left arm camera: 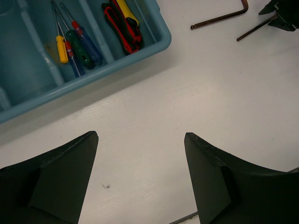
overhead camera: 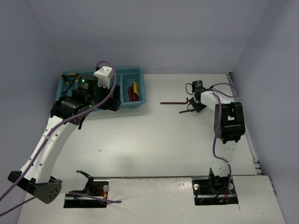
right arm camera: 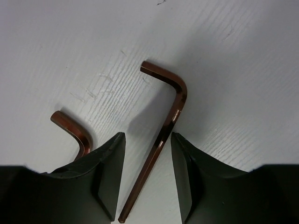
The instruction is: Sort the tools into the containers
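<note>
Right gripper (right arm camera: 147, 137) fingers spread, nothing pinched. They straddle the dark bronze L-shaped metal hex key (right arm camera: 174, 100), flat on the white table (right arm camera: 233, 70). Its long shaft runs through the gap, bend ahead of the tips. The second bronze hex key (right arm camera: 74, 128) lies just outside one finger. Left gripper (left arm camera: 140, 140) is spread and empty, well apart, with the teal-blue plastic tray (left arm camera: 107, 64) ahead of it. Right arm is nearer.
</note>
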Controlling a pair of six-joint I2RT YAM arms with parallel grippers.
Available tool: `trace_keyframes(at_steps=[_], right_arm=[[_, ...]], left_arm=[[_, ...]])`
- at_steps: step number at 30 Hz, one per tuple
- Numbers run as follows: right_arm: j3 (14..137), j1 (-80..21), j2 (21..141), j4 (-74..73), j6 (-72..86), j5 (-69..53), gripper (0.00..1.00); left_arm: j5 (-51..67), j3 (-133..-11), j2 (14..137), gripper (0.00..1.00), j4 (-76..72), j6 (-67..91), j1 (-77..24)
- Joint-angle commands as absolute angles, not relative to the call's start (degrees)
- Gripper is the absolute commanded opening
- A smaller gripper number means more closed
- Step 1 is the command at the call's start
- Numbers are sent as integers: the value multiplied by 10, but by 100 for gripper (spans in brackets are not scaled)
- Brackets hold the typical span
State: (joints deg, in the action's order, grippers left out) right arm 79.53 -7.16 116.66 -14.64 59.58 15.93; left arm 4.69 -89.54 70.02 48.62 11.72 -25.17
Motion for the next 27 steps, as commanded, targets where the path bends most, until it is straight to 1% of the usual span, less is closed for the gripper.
trace_keyframes(at_steps=[1, 6, 7, 8, 11, 13, 14, 15, 17, 23, 24, 27], right_arm=[[847, -64, 1226, -280, 571, 190, 40], [885, -62, 1256, -326, 533, 166, 34], [886, -62, 1258, -330, 523, 164, 31], [883, -62, 1258, -334, 514, 162, 27], [859, -64, 1253, -335, 478, 146, 19], [838, -68, 1248, -333, 457, 142, 6], [830, -72, 1246, -332, 448, 142, 2], [819, -79, 1244, -330, 434, 143, 0], [797, -100, 1235, -322, 406, 147, 0], [729, -205, 1175, -245, 349, 141, 0], [720, -208, 1162, -234, 343, 136, 0], [685, -265, 1098, -183, 321, 115, 0]], left_arm=[[45, -904, 692, 72, 464, 126, -253], [39, -903, 684, 72, 464, 119, -253], [39, -904, 684, 72, 464, 117, -253], [39, -904, 683, 72, 464, 115, -254], [43, -908, 686, 72, 464, 115, -254], [49, -910, 690, 72, 464, 120, -253], [52, -910, 692, 72, 463, 122, -254], [57, -910, 696, 72, 462, 125, -254], [69, -909, 702, 72, 458, 132, -254], [111, -875, 717, 72, 422, 175, -259], [120, -872, 719, 72, 412, 184, -260], [164, -801, 716, 72, 346, 238, -262]])
